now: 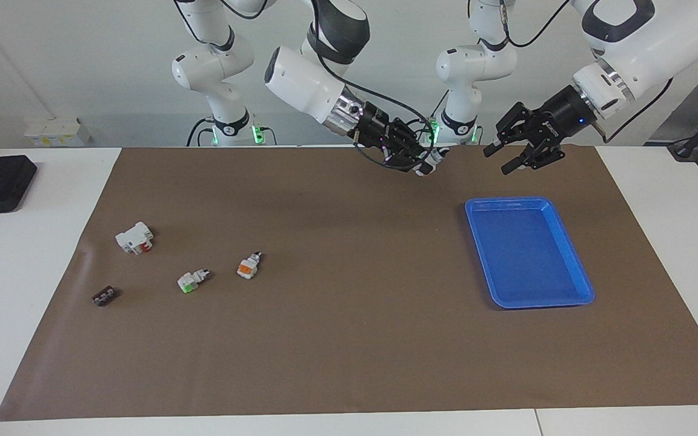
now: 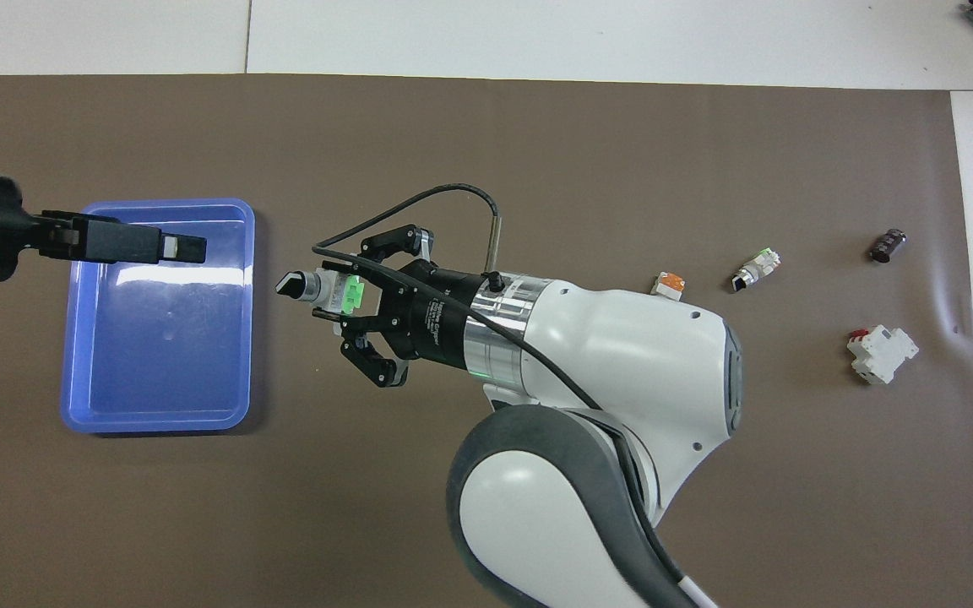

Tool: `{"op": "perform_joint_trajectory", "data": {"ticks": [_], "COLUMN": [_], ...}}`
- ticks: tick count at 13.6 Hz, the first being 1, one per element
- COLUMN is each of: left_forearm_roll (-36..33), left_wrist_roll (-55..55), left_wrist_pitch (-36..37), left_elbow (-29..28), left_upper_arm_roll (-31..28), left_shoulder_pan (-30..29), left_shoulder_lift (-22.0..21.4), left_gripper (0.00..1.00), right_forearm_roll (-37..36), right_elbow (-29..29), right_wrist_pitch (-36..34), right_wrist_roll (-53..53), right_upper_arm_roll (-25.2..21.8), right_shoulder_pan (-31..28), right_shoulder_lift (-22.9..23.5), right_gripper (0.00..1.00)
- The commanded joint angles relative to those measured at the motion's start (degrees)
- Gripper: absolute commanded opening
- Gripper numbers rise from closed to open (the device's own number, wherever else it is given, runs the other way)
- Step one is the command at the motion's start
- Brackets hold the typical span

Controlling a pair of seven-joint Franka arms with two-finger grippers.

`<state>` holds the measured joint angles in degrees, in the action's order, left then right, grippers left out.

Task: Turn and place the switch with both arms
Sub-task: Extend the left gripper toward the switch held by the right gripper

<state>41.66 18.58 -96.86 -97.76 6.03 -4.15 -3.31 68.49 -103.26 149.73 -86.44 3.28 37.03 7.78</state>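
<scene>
The right gripper (image 2: 343, 297) grips a switch (image 2: 330, 290) aloft, black stem outward, seemingly offering it for handover. The left gripper (image 1: 521, 147) hangs spread over the blue tray (image 1: 573, 300), apparently ready to receive it.

The right gripper (image 1: 417, 158) holds a switch (image 1: 431, 162) in its jaws above the mat (image 1: 349, 339). The left gripper (image 1: 521, 151) hangs open just beside it.

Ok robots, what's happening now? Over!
Right tool up over the mat, shut on switch. Left tool open, over the tray's end away from the robots. Nothing between them.
</scene>
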Motion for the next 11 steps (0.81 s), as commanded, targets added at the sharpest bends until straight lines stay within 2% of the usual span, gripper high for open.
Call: {"op": "perform_joint_trajectory", "data": {"ticks": [1,6,11], "left_forearm_roll": [0.79,0.88,0.88], "left_wrist_roll": [2.77,5.85,8.92], "left_wrist_pitch": [0.80,-0.08,-0.53], "left_elbow": [-0.07,-0.06,-0.06], "left_upper_arm_roll": [1.26,5.65,6.27], "left_shoulder_pan": [0.10,0.10,0.02], "left_shoulder_lift": [-1.26,-1.97,-2.32], "left_gripper": [0.61,0.57,0.53], "right_forearm_roll": [0.77,0.77,0.77], "right_elbow": [0.07,-0.01,-0.01], "right_wrist_pitch": [0.83,0.92,1.01], "right_wrist_roll": [1.98,2.16,2.16], "right_upper_arm_roll": [0.58,0.67,0.67], "right_shoulder_pan": [-0.47,-0.03,0.06], "right_shoulder_lift": [0.21,0.13,0.13], "right_gripper": [0.00,0.00,0.00]}}
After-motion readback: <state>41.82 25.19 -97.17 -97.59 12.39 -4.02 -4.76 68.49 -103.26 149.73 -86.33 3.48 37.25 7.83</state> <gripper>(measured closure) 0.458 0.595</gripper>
